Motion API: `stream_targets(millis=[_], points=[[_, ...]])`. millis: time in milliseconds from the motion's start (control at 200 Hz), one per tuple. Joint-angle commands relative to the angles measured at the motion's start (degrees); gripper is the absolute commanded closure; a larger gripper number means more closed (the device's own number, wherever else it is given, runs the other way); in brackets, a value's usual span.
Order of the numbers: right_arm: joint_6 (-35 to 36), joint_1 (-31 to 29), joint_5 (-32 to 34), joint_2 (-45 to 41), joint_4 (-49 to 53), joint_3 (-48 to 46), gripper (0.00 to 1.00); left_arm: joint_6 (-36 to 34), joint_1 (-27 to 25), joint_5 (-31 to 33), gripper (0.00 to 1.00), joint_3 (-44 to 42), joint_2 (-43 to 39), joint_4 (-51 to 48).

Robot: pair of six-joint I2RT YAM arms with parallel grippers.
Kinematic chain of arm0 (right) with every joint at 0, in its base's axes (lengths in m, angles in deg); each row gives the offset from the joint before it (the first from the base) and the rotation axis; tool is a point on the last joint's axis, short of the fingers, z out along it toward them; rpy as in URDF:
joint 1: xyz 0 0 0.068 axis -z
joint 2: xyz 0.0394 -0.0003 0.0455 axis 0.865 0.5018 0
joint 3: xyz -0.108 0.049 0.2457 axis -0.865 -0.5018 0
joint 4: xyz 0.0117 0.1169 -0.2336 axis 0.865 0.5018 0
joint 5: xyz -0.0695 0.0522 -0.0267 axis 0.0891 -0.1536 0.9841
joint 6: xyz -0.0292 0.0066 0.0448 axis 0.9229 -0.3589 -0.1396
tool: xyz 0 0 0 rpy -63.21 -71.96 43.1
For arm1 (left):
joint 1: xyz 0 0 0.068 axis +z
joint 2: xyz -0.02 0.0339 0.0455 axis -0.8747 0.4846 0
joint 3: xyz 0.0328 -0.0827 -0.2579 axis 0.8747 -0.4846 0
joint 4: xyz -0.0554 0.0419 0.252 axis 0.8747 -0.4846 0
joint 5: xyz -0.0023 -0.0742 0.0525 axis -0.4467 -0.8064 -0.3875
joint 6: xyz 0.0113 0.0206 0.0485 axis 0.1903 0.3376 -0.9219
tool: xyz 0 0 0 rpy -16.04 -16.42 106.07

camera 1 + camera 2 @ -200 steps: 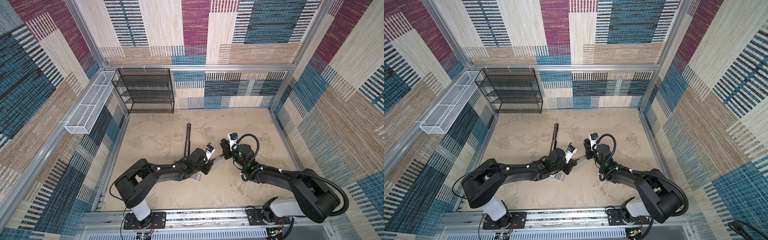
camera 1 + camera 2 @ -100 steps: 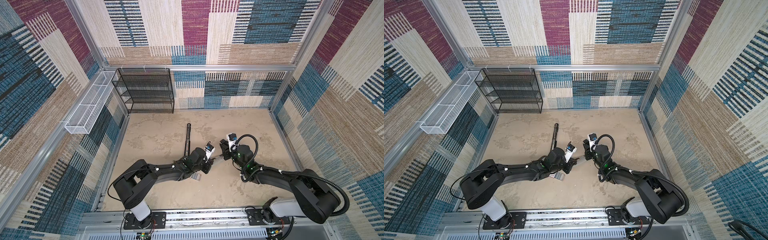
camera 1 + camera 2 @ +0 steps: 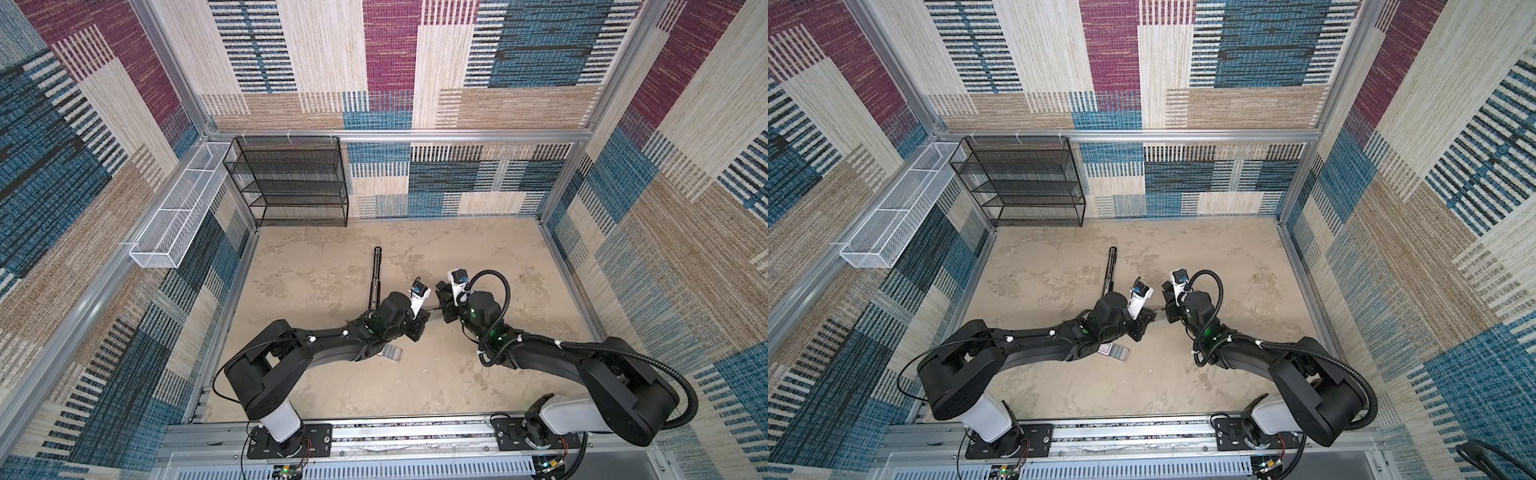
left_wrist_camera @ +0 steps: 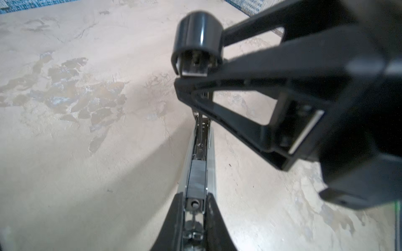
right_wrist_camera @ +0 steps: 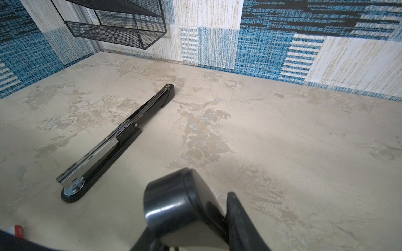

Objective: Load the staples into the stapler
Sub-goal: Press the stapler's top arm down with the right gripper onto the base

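- My left gripper (image 4: 194, 194) has its fingers nearly together. They are clamped on what looks like a metal magazine rail (image 4: 196, 176), a flat grey bar between bright metal edges.
- The far end of that rail is hidden behind a finger of my right gripper (image 4: 201, 65).
- In both top views the magazine rail is only a thin grey sliver. It spans the gap between my two grippers, above the table (image 3: 332, 395), and is too small for any detail.
- My right fingers stand apart and are badly blurred in the left wrist view.
- A glossy black rounded piece (image 4: 196, 32) with a bright metal edge sits between their tips. I cannot tell what it is, or whether the fingers press on it.
- In the right wrist view the same rounded piece (image 5: 174, 202) fills the foreground and covers one of my right fingers.
- The box of staples (image 3: 392, 352) (image 3: 1117, 352) lies on the table just beside my left arm (image 3: 324, 345), which covers part of it. Grey rows show in the open part.
- In the right wrist view only a white corner of the box with a red mark (image 5: 18, 231) appears, cut off by the frame edge.
- The stapler (image 5: 104, 150) lies opened out flat on the table, touched by neither gripper.
- In both top views the near end of the stapler (image 3: 376, 274) (image 3: 1111, 270) disappears behind my left arm. I cannot make out whether its metal channel holds anything.
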Motion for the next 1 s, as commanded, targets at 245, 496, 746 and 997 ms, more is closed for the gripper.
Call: stream_targets(millis=[245,496,746,997], points=[[-7.27,-1.89,-12.29,-0.49,-0.24,0.39,0.59,1.34,-0.23,-2.46,1.00,-0.02,-0.10,7.90],[-7.42,-2.06,-11.54,-1.45,0.03,-0.02,0.52,1.71,-0.21,-2.45,1.00,-1.20,-0.64,7.82],[-7.54,-2.02,-11.83,-3.06,1.15,-0.03,0.44,1.89,-0.32,-2.46,1.00,-2.70,-1.06,7.81],[-7.49,-2.06,-12.75,-4.98,2.21,-0.83,0.39,1.63,-0.32,-2.22,1.00,-4.11,-1.00,7.83]])
